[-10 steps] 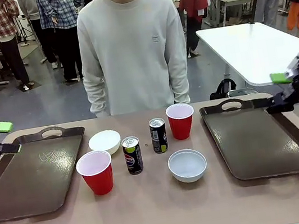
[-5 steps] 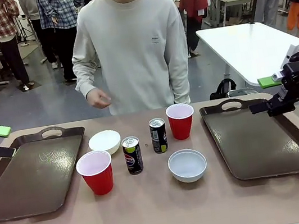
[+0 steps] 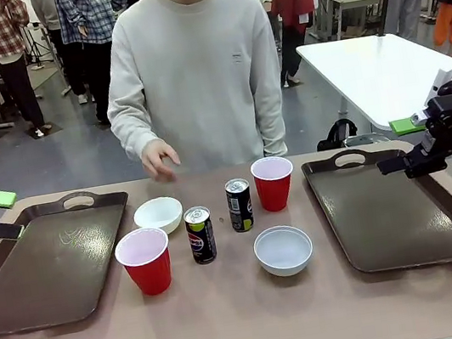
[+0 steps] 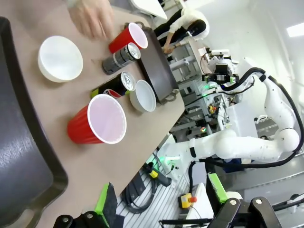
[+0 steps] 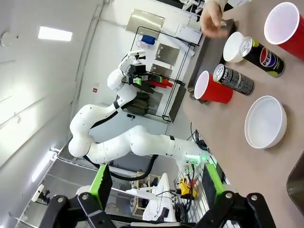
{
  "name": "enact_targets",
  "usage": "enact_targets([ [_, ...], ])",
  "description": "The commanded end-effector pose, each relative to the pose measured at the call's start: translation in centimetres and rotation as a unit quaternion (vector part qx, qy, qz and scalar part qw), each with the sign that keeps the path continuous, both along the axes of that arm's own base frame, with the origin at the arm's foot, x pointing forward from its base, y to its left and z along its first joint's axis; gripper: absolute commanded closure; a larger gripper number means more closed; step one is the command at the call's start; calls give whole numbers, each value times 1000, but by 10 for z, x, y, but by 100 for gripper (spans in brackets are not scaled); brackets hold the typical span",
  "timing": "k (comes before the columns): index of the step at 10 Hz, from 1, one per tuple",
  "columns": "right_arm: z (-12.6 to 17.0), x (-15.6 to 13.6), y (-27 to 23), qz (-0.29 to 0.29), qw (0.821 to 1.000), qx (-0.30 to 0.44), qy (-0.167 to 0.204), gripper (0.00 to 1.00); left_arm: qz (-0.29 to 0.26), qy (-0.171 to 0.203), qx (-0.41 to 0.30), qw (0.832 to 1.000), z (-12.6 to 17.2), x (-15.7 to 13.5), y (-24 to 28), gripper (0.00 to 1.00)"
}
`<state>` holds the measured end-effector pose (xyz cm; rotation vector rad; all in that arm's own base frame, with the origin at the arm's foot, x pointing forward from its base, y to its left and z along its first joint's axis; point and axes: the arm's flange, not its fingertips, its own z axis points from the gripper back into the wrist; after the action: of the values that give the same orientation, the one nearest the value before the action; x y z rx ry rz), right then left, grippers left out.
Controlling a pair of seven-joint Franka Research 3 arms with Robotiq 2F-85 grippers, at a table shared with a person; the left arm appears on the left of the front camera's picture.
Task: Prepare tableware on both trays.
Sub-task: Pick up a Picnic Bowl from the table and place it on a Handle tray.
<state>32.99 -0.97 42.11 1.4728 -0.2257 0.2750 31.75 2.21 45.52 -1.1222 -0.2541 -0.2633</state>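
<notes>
Between the two dark trays (image 3: 53, 270) (image 3: 396, 211), the tableware stands on the table: red cups (image 3: 145, 260) (image 3: 273, 183), white bowls (image 3: 158, 214) (image 3: 283, 250) and dark cans (image 3: 200, 235) (image 3: 239, 204). My left gripper (image 3: 3, 215) hangs open over the left tray's far left rim, holding nothing. My right gripper (image 3: 401, 144) is open above the right tray's far right part, also holding nothing. The left wrist view looks across a red cup (image 4: 98, 124) past my open left gripper (image 4: 161, 199). In the right wrist view, a bowl (image 5: 265, 121) lies beyond my open right gripper (image 5: 155, 183).
A person in a light sweater stands at the far side, one hand (image 3: 158, 159) held low over the table's far edge, above the left bowl. Bare table runs along the front edge. A white table (image 3: 373, 69) stands behind on the right.
The person's hand came forward and down toward the table. My right gripper shifted left over its tray, and my left gripper drew back a little to the left.
</notes>
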Motion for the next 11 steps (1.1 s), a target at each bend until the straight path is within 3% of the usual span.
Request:
enact_targets([
  [1, 1, 0, 0, 0, 1000, 0, -1, 0, -4, -3, -4, 1000, 0, 1, -2, 0],
  [2, 14, 14, 41, -10, 994, -108, 28, 0, -4, -3, -4, 1000, 0, 1, -2, 0],
  [3, 26, 29, 77, -7, 980, -182, 80, 0, -4, -3, -4, 1000, 0, 1, -2, 0],
  [6, 49, 82, 171, -27, 919, -355, 167, 0, -4, -3, -4, 1000, 0, 1, -2, 0],
  [8, 30, 96, 211, -23, 872, -442, 208, 0, -4, -3, -4, 1000, 0, 1, -2, 0],
  [10, 5, 104, 234, -24, 808, -531, 255, 0, -4, -3, -4, 1000, 0, 1, -2, 0],
  [11, 3, 96, 238, -15, 794, -547, 264, 0, -4, -3, -4, 1000, 0, 1, -2, 0],
])
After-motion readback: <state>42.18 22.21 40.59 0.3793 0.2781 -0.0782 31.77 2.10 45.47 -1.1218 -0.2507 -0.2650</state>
